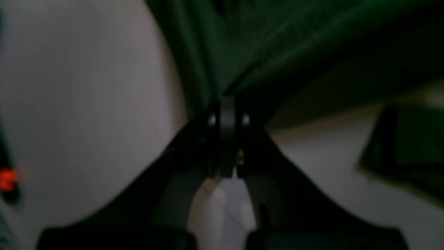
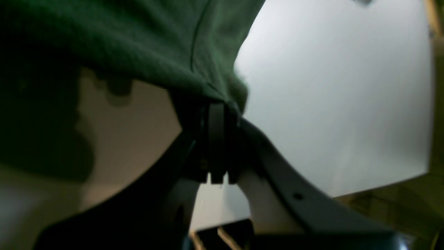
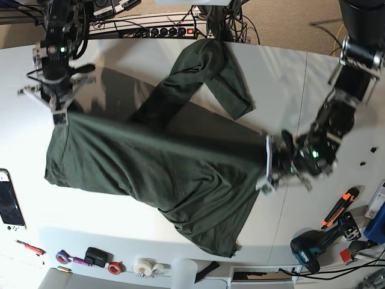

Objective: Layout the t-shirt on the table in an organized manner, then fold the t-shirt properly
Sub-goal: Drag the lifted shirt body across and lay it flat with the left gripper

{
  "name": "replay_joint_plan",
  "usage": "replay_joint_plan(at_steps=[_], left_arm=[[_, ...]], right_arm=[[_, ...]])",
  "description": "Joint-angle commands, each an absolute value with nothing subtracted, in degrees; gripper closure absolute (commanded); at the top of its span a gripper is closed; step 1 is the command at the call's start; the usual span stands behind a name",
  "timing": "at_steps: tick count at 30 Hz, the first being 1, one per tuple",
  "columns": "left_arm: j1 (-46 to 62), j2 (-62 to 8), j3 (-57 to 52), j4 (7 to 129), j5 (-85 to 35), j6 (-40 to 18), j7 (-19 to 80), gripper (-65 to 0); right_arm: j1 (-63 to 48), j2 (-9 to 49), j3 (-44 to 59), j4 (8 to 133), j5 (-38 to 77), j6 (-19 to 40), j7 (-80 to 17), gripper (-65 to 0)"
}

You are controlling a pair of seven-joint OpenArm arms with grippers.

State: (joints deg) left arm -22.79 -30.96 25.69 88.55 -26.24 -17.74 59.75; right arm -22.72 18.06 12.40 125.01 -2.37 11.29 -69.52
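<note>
T-shirt (image 3: 156, 174) pinched by 2 grippers, apparently unlabelled, over table (image 3: 289, 90).

A robotics lab or workshop is showing here: two robot arms are working over a white worktop (image 3: 120, 36), a power strip (image 3: 162, 30) and tangled cables are lining its far edge, and a cordless drill (image 3: 310, 250) and tape rolls (image 3: 143, 267) are lying along its near edge.

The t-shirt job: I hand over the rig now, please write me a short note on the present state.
Left end effector: shut on the t-shirt edge.
Right end effector: shut on the opposite corner.
The shirt is stretched between them above the table, with one sleeve trailing toward the far edge and the rest sagging toward the near edge.
Done: both corners gripped.
Left: lay it flat, smooth it, then fold.
</note>
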Motion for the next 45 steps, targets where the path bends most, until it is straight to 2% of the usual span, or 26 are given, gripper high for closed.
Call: replay_joint_plan(at_steps=[1,8,9,10,12,13,14,15,22,26,32,40,45], left_arm=[[-23.2,-31.6,24.9,89.4,-25.5,-18.0,59.2,0.0],[-18.0,-31.5,24.9,89.4,-21.6,-17.9,59.1,0.0],[-17.7,-31.5,24.9,89.4,-21.6,-17.9,59.2,0.0],[-17.6,-31.5,24.9,89.4,-21.6,-17.9,59.2,-2.5],[-17.6,-31.4,24.9,89.4,-21.6,-17.9,59.1,-21.1],[-17.8,-31.5,24.9,89.4,-21.6,-17.9,59.0,-28.4],[-18.0,-31.5,24.9,89.4,-21.6,-17.9,58.9,-32.5],[-18.3,-31.5,24.9,89.4,-21.4,-17.8,58.4,-33.3],[-19.3,-31.5,24.3,92.6,-21.0,-16.9,55.8,-33.3],[-18.9,-31.5,20.5,97.7,-19.8,-15.8,55.4,-33.3],[-18.9,-31.5,13.8,102.1,-21.6,-15.7,55.7,-33.2],[-15.5,-31.4,9.6,102.1,-27.9,-19.9,55.7,-33.2],[-12.0,-31.4,9.6,102.1,-34.9,-23.6,55.7,-33.2]], right_arm=[[-23.6,18.9,12.8,126.1,-2.8,10.9,-69.2,0.0],[-25.6,18.9,12.8,126.1,-1.8,10.9,-68.1,0.0],[-25.6,18.9,12.8,126.1,-1.4,10.9,-67.2,-3.8],[-25.5,18.9,12.8,126.1,-1.0,11.0,-66.3,-12.6],[-25.5,18.9,12.8,126.1,-0.8,10.9,-64.5,-27.2],[-25.5,18.9,12.8,126.1,-0.8,10.9,-63.7,-30.3],[-25.4,18.9,12.8,126.1,-0.8,10.9,-62.8,-30.7],[-25.1,18.9,12.8,126.1,-0.8,10.9,-61.8,-30.7],[-19.5,18.9,12.9,126.7,-3.7,10.8,-57.7,-30.7],[-16.7,18.9,12.9,126.8,-7.5,7.9,-55.4,-30.6],[-18.5,18.7,12.8,126.8,1.9,10.6,-60.7,-30.6],[-25.8,18.7,12.8,127.1,4.7,12.3,-65.9,-30.6],[-29.1,18.7,12.8,132.9,7.6,14.7,-65.2,-30.6]])
